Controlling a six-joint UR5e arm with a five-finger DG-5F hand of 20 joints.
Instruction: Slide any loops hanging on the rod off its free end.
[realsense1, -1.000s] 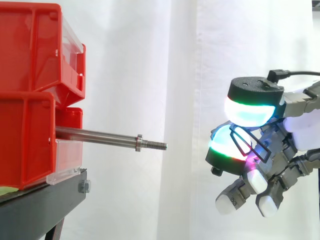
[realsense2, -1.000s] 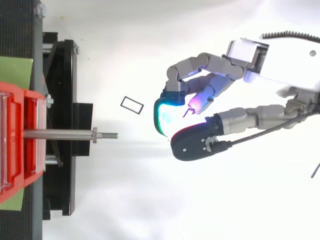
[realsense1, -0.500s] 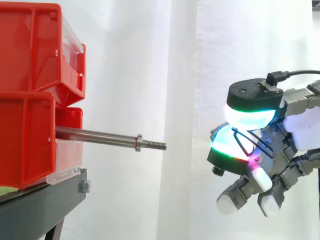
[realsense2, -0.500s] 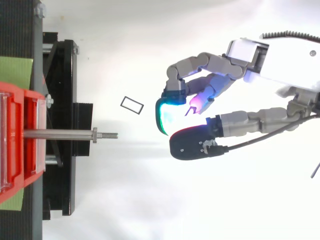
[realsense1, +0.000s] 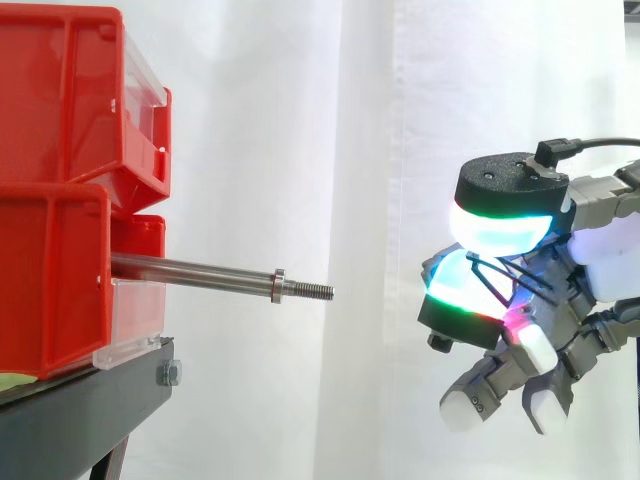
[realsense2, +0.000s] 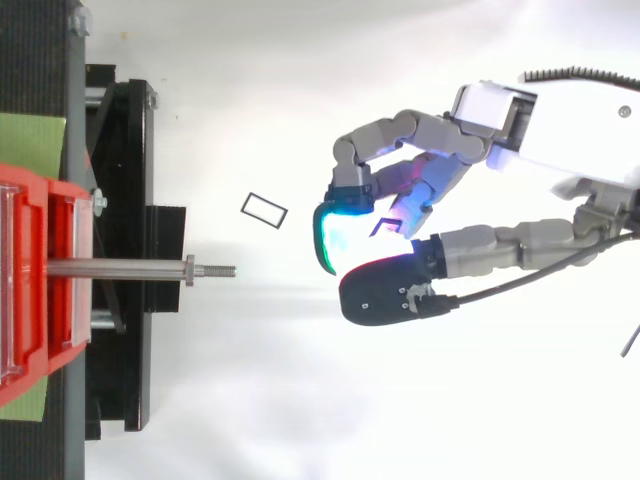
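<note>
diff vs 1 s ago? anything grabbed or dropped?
The hand barely moved: its lower curled fingers drew slightly away from the rod, and the black loop pinched between its pads tilted a little. Nothing was taken or let go. The rod stayed bare; the red bins and the loose loop on the white surface did not move.
</note>
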